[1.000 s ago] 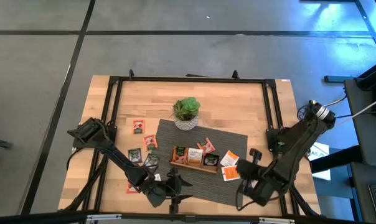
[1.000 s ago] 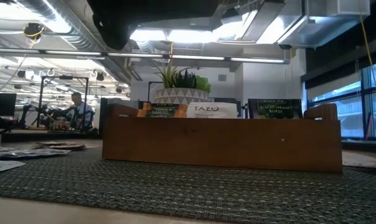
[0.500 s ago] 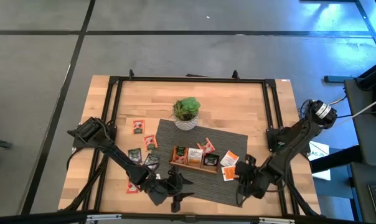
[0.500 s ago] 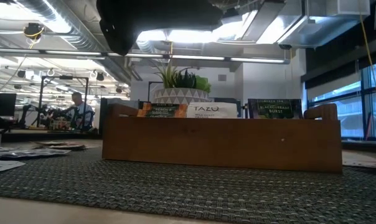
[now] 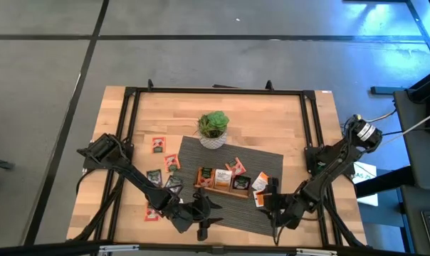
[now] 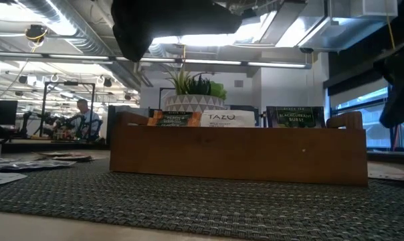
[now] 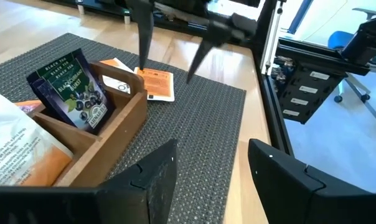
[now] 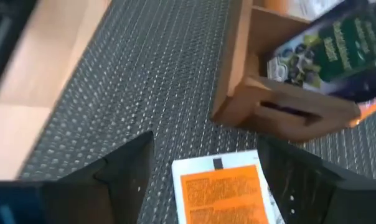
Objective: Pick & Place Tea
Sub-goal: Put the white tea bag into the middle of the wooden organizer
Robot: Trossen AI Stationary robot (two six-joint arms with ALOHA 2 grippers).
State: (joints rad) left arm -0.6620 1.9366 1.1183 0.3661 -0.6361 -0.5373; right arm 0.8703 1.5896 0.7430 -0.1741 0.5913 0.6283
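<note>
High view: we log the wooden tray (image 5: 223, 180) mid-mat, pot plant (image 5: 213, 128) at the mat's (image 5: 222, 213) far edge, loose tea sachets (image 5: 165, 162) scattered to the tray's left on mat and counter (image 5: 272, 121), plus orange-and-white sachets (image 5: 260, 190) just right of the tray. Right end effector (image 5: 270, 201) sits directly over that right-hand group; left end effector (image 5: 209, 212) waits near the mat's near edge, left of centre. Right arm is clearly nearer.

Low view: tray (image 6: 239, 154) front-on, three sachets standing upright in its compartments; dark arm parts overhead and at far right.

Left wrist view: left end effector (image 7: 208, 171) fingers part open, nothing between them; tray end w/ dark blackcurrant sachet (image 7: 76, 84) ahead, orange sachet (image 7: 157, 84) flat beyond it, under the right arm's fingers (image 7: 144, 31).

Right wrist view: right end effector (image 8: 206, 168) wide apart, empty; orange sachet (image 8: 228, 190) lies flat on the mat right between the fingers, long axis roughly along the view, tray end (image 8: 281, 102) just beyond. We judge a straight descent suits.
</note>
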